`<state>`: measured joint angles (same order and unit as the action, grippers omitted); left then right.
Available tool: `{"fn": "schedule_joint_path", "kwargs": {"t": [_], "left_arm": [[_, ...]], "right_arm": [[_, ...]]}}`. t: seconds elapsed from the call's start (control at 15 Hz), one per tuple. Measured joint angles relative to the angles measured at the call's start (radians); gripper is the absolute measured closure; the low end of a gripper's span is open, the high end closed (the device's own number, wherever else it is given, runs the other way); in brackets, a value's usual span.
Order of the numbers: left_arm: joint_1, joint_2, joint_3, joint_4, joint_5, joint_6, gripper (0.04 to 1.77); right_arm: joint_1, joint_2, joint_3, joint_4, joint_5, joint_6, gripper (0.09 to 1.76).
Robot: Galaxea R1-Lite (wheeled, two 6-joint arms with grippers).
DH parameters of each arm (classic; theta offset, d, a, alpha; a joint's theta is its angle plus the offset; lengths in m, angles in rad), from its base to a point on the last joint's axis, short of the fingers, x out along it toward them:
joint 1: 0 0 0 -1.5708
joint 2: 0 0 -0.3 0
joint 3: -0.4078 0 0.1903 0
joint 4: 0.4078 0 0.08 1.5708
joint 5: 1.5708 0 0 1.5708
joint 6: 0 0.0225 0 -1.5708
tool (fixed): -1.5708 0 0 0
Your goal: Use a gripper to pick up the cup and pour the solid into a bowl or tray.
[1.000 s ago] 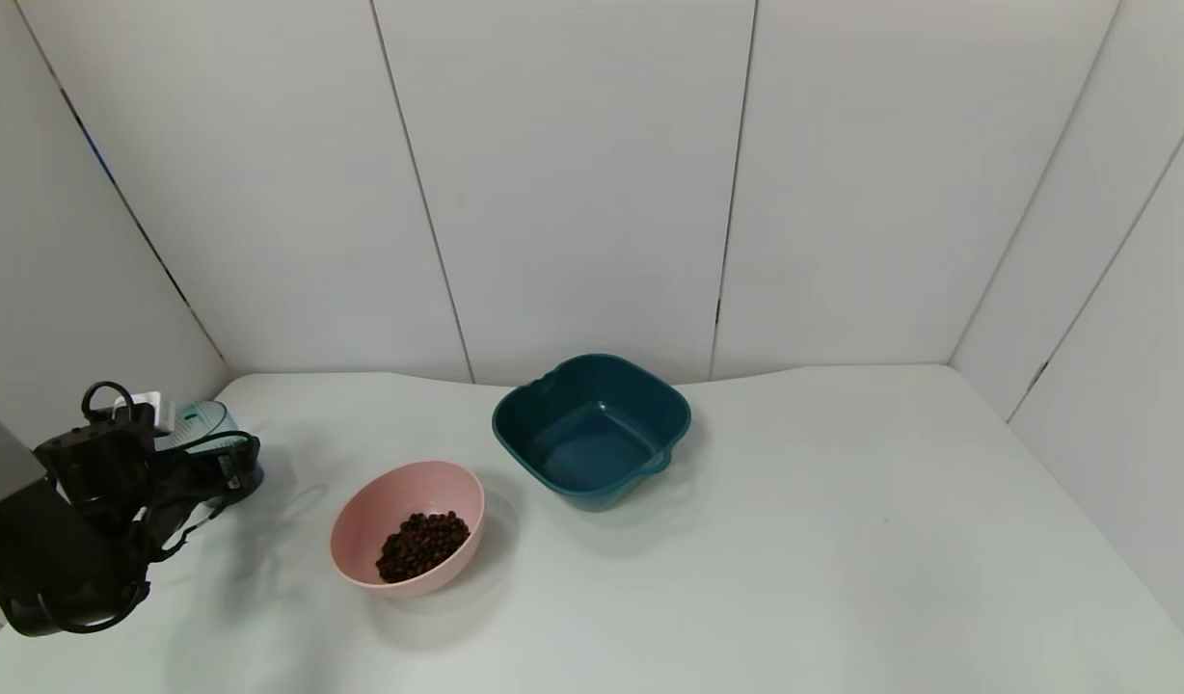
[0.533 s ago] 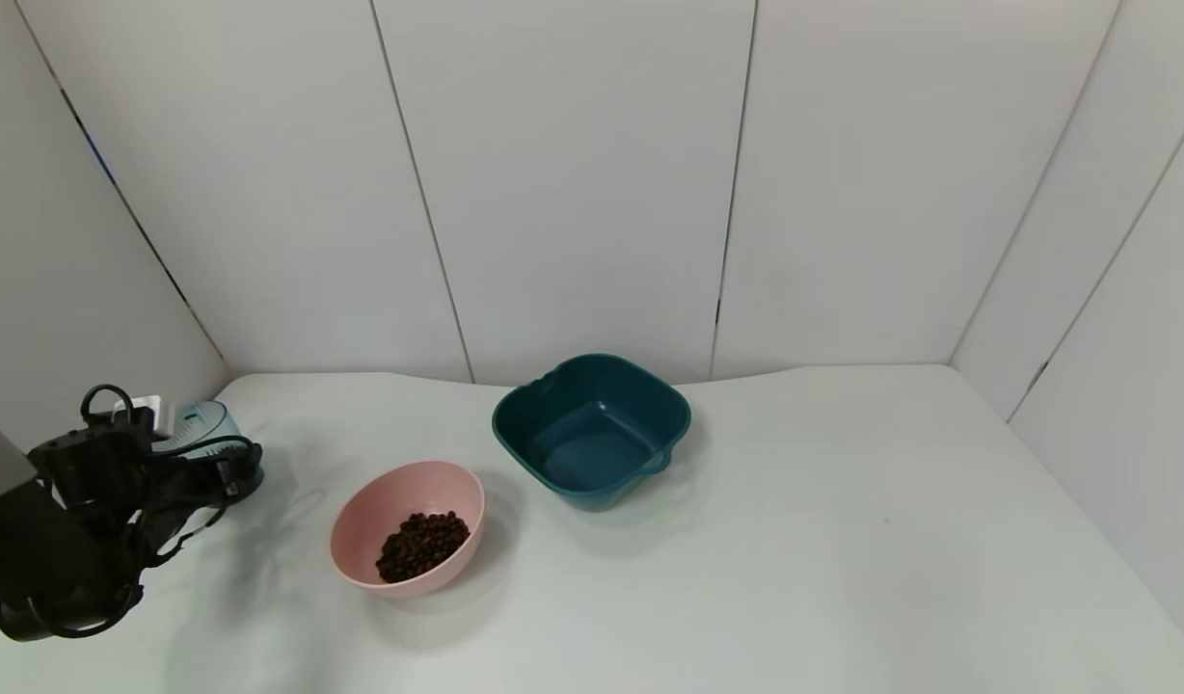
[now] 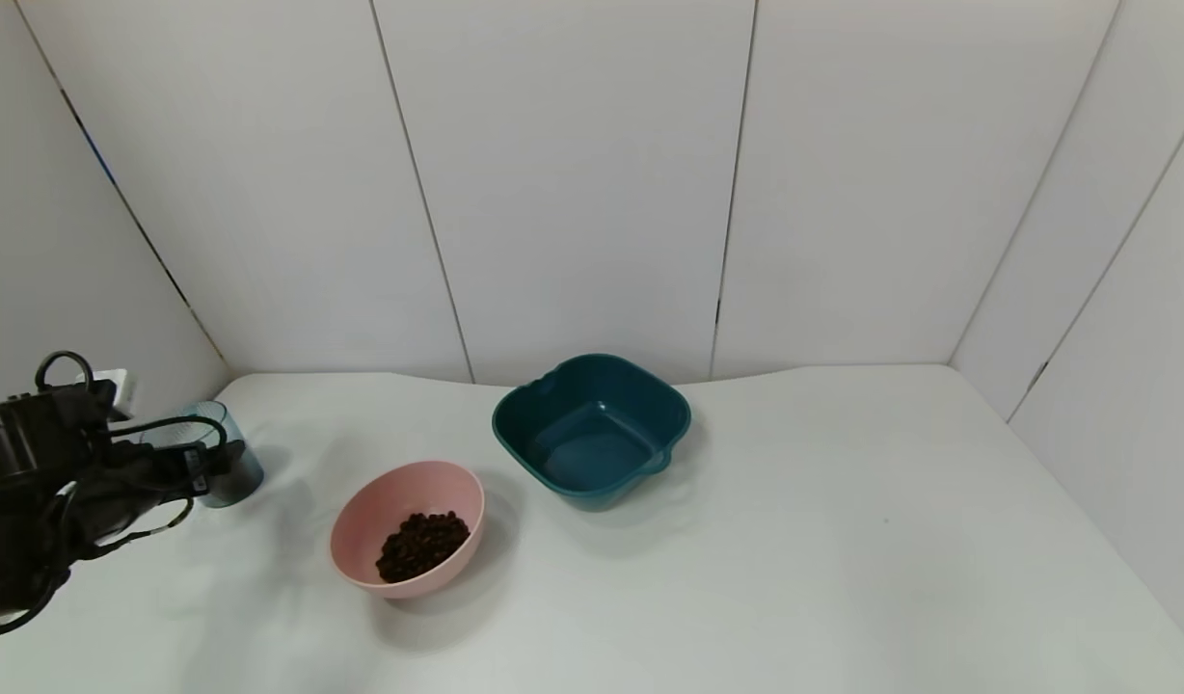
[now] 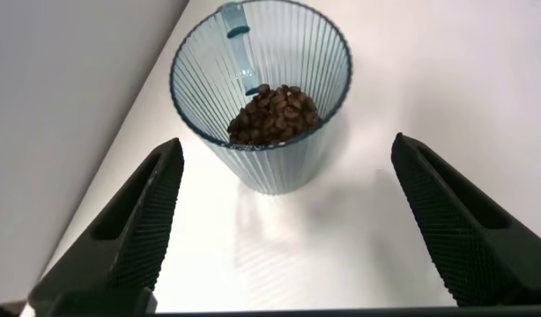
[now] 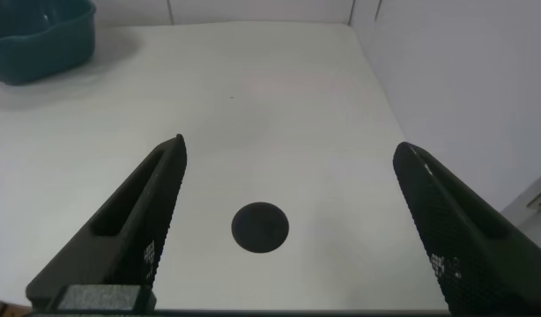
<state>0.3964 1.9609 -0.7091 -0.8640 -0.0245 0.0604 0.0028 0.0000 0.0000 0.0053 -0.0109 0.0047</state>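
Observation:
The ribbed blue-grey cup (image 3: 237, 474) stands upright at the table's far left and holds dark brown beans (image 4: 275, 114). My left gripper (image 3: 202, 468) is open just to its left; in the left wrist view its gripper (image 4: 288, 145) has the cup (image 4: 279, 172) just ahead of the fingertips, untouched. The pink bowl (image 3: 356, 520) stands to the cup's right and holds a pile of beans (image 3: 423, 545). My right gripper (image 5: 290, 148) is open and empty over bare table; it is out of the head view.
A dark teal squarish basin (image 3: 592, 482) stands empty behind and to the right of the pink bowl. White walls close in the table at the back and both sides; the cup stands near the left wall. A dark round spot (image 5: 260, 227) lies under the right gripper.
My left arm has drawn back to the left and risen a little, away from the cup. The cup stands free in the same place. The bowls have not moved.

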Motion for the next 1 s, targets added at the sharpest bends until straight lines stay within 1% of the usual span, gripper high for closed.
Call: {"fn": "schedule_joint_path", "kwargs": {"t": [0.2, 0.47, 0.67, 0.8, 1.0], "left_arm": [[-0.018, -0.17, 0.008, 0.164, -0.003, -0.001, 0.11], [-0.072, -0.398, 0.035, 0.308, -0.004, -0.007, 0.11], [-0.12, -0.55, 0.087, 0.356, -0.005, -0.007, 0.11], [-0.135, -0.64, 0.131, 0.366, -0.013, -0.005, 0.1], [-0.144, -0.784, 0.193, 0.419, -0.071, -0.005, 0.1]], "right_arm": [[0.0, 0.0, 0.0, 0.0, 0.0, 0.0, 0.14], [0.0, 0.0, 0.0, 0.0, 0.0, 0.0, 0.14], [0.0, 0.0, 0.0, 0.0, 0.0, 0.0, 0.14], [0.0, 0.0, 0.0, 0.0, 0.0, 0.0, 0.14], [0.0, 0.0, 0.0, 0.0, 0.0, 0.0, 0.14]]}}
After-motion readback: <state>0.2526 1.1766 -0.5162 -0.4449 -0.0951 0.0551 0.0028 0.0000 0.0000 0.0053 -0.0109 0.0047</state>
